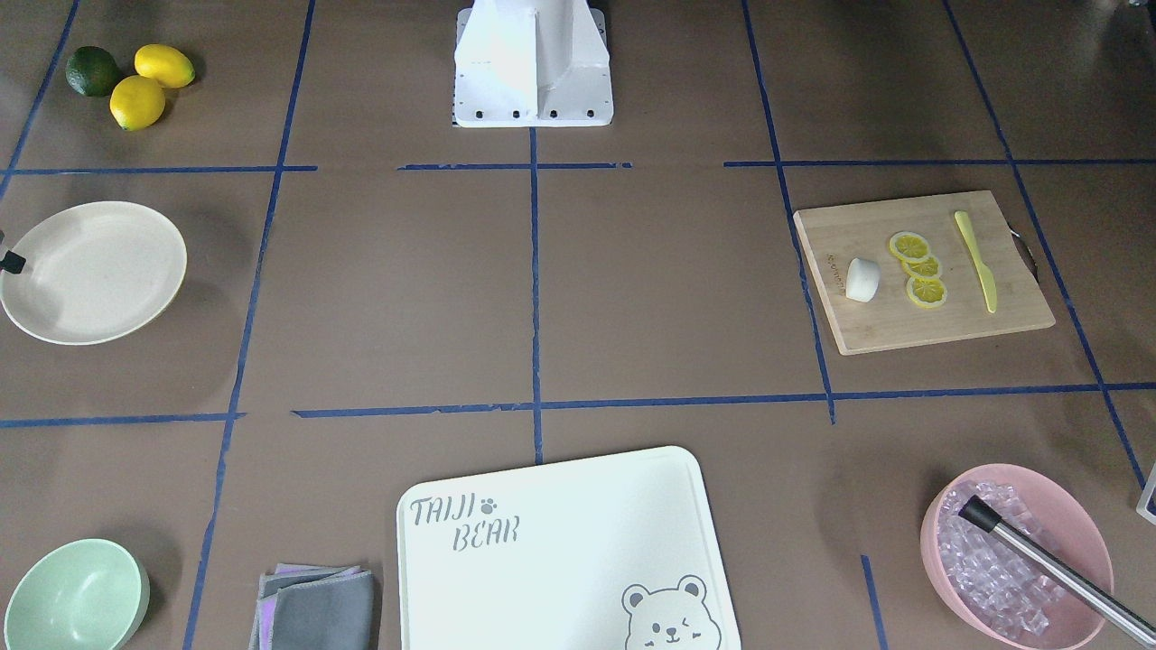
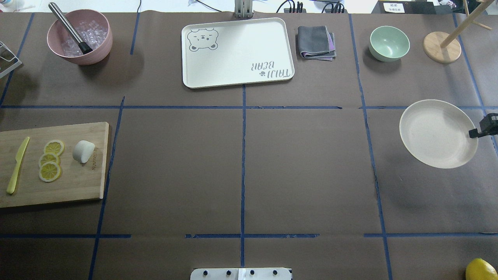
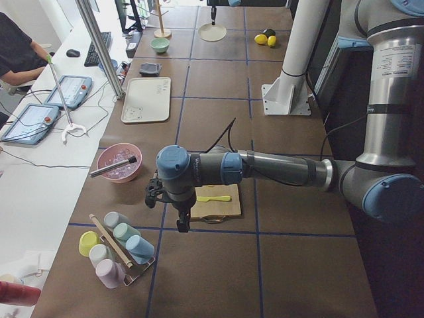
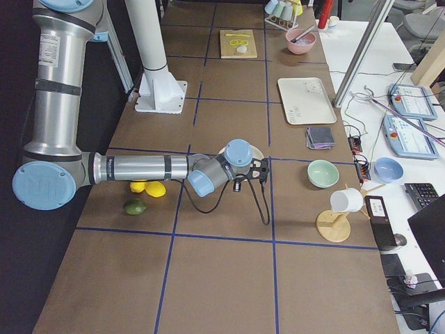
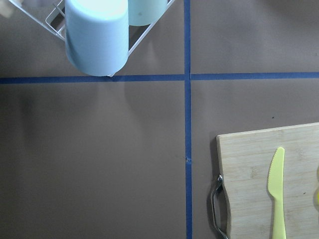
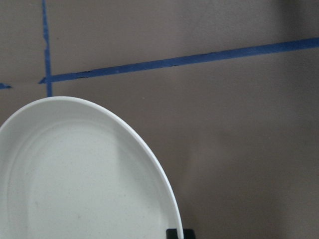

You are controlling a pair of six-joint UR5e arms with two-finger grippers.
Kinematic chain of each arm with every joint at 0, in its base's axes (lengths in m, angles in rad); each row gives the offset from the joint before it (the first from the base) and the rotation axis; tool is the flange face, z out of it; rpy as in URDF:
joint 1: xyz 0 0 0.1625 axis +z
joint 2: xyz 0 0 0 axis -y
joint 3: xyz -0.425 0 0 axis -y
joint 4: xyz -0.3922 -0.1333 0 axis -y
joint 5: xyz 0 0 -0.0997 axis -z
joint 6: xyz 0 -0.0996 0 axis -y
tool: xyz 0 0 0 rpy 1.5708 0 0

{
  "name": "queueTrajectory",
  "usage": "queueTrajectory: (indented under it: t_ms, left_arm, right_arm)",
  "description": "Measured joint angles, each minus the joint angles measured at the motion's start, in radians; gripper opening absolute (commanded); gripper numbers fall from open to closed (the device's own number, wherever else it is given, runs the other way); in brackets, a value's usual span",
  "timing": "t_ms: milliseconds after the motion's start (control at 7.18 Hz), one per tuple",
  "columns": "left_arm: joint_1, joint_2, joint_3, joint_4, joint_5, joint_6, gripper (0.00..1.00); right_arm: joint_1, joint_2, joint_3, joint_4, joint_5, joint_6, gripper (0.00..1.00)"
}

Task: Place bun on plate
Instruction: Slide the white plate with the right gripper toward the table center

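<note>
The bun [image 2: 83,151] [image 1: 862,279] lies on a wooden cutting board [image 2: 78,182] at the table's left, beside three lemon slices [image 2: 49,160]. The cream plate [image 2: 435,132] [image 1: 90,271] [image 6: 75,174] is held up empty over the table's right. My right gripper [image 2: 475,133] [image 1: 11,263] hangs at the plate's outer rim; only a black tip shows, but it is shut on the rim. My left gripper [image 3: 180,222] shows only in the exterior left view, above the table just past the board's handle end, away from the bun. It is open.
A yellow knife [image 2: 17,164] lies on the board. A pink bowl of ice [image 2: 79,37], a bear-printed board [image 2: 237,52], a grey cloth [image 2: 316,42] and a mint bowl [image 2: 389,42] line the far edge. Cups in a rack [image 5: 97,35] stand near the left arm.
</note>
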Motion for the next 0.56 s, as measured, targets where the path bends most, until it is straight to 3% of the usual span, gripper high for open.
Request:
queueTrajectory:
  t_ms: [278, 557]
  left_arm:
    - [0.0, 0.001, -0.007, 0.0, 0.001, 0.0, 1.0]
    - [-0.001, 0.002, -0.01, 0.0, 0.0, -0.001, 1.0]
  right_arm:
    - [-0.053, 0.135, 0.026, -0.001, 0.014, 0.211, 0.0]
    - [-0.191, 0.275, 0.031, -0.002, -0.064, 0.427, 0.0]
